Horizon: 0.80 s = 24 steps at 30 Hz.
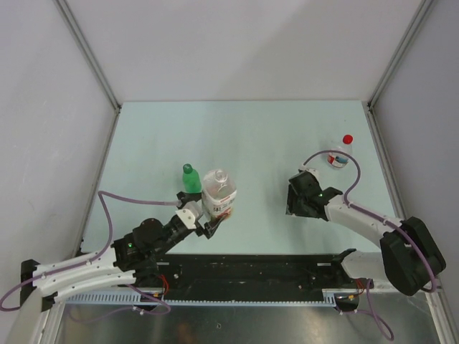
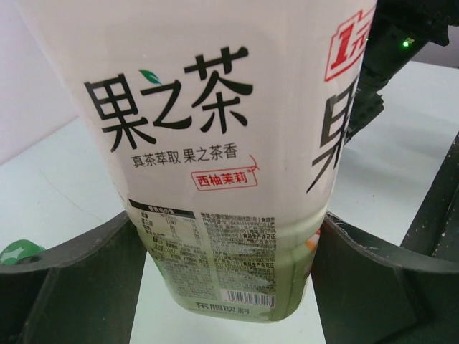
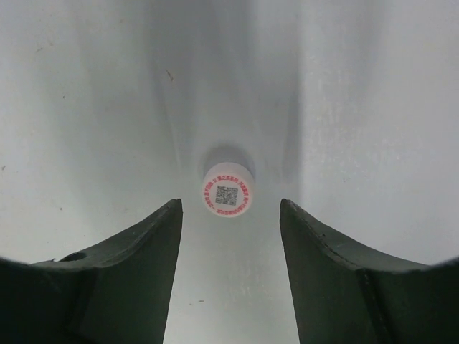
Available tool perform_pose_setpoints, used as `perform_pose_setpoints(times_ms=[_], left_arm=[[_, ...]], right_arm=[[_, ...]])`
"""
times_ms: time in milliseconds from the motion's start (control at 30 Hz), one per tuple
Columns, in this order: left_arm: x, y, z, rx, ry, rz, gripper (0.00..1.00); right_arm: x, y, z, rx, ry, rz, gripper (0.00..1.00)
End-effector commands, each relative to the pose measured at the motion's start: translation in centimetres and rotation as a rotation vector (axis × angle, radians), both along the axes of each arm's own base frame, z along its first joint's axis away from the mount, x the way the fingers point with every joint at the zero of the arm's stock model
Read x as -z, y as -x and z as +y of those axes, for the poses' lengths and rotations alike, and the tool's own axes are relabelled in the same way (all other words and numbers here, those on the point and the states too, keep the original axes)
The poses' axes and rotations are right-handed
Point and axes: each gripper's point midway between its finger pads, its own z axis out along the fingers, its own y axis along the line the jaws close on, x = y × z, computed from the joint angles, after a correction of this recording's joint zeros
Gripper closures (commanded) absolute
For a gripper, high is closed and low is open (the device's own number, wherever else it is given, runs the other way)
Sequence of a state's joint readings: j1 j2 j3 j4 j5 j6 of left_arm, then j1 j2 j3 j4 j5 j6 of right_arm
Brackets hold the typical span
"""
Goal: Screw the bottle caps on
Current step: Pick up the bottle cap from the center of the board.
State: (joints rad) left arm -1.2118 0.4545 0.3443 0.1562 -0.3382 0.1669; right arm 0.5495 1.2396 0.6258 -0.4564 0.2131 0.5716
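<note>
From above, the left hand (image 1: 214, 219) meets the wide clear bottle (image 1: 219, 188) mid-tabletop (image 1: 272, 136), beside the green bottle (image 1: 191, 183) wearing its green cap (image 1: 187, 169); the red cap (image 1: 348, 139) tops a small bottle (image 1: 337, 158) near the right edge; left wrist: fingers (image 2: 79, 287) pinch the wide clear bottle's base; right wrist: the right hand (image 3: 229, 208) is spread, the white cap (image 3: 227, 192) on the tabletop between, untouched.

The pale green desk (image 1: 251, 136) carries two bottles, both upright. A green bottle (image 1: 191, 179) stands left of centre, just beside a wider clear bottle (image 1: 219, 190) with a white label, held up in the left hand. A small clear bottle (image 1: 340, 155) with a red label stands well apart, near the far right edge. A white cap (image 3: 227, 191) lies on the bare surface, printed top up.
</note>
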Motion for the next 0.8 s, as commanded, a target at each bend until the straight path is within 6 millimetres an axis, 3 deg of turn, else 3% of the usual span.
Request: perform_pose_setpoints(times_ms=[0,100,467,767], left_arm=[[-0.1,0.3,-0.1,0.018,0.025,-0.028,0.99],[0.0,0.1,0.1,0.002,0.029,-0.019,0.99],[0.4,0.6,-0.8,0.049,0.0,-0.004,0.99],[0.7,0.7,-1.1,0.069,-0.042,-0.037,1.0]], right_arm=[[0.5,-0.8,0.6,-0.015,0.042,-0.037,0.42],[1.1,-0.9,1.1,-0.022,0.052,-0.036,0.49],[2.1,-0.9,0.3,0.017,0.141,-0.028,0.55],[0.7,0.0,0.8,-0.017,0.12,-0.035,0.8]])
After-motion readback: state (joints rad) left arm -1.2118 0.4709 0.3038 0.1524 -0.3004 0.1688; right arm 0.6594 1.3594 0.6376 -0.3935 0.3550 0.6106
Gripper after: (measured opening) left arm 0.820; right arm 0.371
